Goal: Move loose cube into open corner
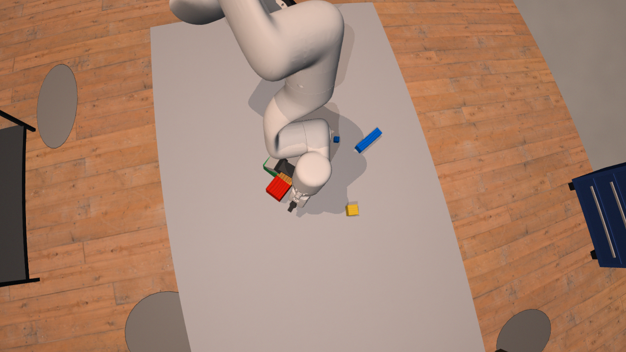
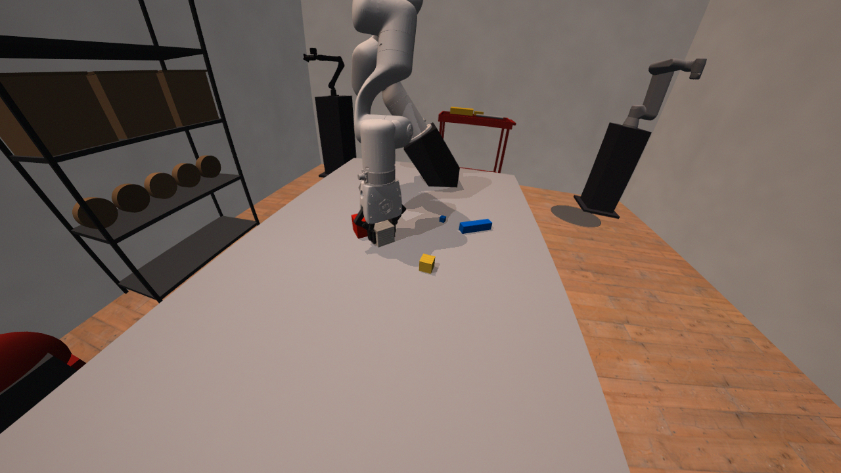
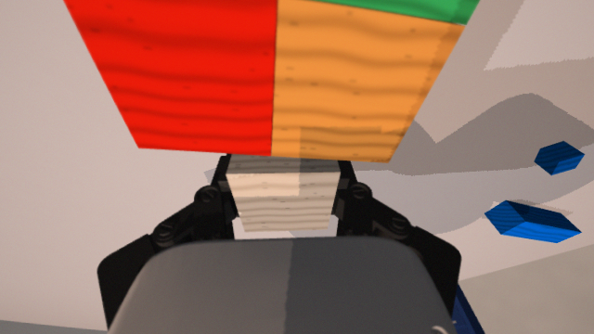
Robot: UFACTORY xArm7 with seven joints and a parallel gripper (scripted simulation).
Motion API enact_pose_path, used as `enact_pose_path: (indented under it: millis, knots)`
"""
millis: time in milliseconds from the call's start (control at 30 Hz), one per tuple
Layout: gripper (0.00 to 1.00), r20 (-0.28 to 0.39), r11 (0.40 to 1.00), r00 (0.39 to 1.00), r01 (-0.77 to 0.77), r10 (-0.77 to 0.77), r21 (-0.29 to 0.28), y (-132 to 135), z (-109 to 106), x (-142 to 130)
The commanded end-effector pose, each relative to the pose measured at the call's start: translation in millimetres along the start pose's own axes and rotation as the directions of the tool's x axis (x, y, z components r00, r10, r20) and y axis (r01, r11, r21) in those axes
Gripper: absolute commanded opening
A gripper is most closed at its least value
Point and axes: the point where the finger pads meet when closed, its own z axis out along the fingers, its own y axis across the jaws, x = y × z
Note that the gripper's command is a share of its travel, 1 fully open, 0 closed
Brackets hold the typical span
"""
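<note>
My gripper (image 3: 285, 152) (image 2: 383, 231) (image 1: 296, 203) is shut on the loose pale wooden cube (image 3: 284, 204) (image 2: 385, 234), low over the grey table (image 1: 262, 284). In the overhead view the wrist hides this cube. Just beyond it stand a red cube (image 3: 186, 70) (image 1: 277, 188) (image 2: 356, 225) and an orange cube (image 3: 348, 79) (image 1: 284, 177), flush side by side. A green cube (image 3: 408, 8) stands behind the orange one. The pale cube sits close against the near faces of the red and orange cubes, at their seam. The corner beside the green cube and behind the red one is bare table.
A yellow cube (image 1: 352, 209) (image 2: 426, 263) lies to the right of the gripper. A long blue block (image 1: 368, 140) (image 2: 475, 225) (image 3: 529, 222) and a tiny blue cube (image 1: 336, 139) (image 2: 442, 218) (image 3: 558, 158) lie further back right. A black shelf rack (image 2: 146, 176) stands off the table's left side.
</note>
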Motion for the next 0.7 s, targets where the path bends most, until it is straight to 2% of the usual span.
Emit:
enact_pose_path:
  millis: [0, 333, 667]
  knots:
    - [0.0, 0.004, 1.0, 1.0, 0.0, 0.0, 0.002, -1, -2, -2]
    - [0.0, 0.004, 1.0, 1.0, 0.0, 0.0, 0.002, -1, -8, -2]
    - [0.0, 0.004, 1.0, 1.0, 0.0, 0.0, 0.002, -1, -27, -2]
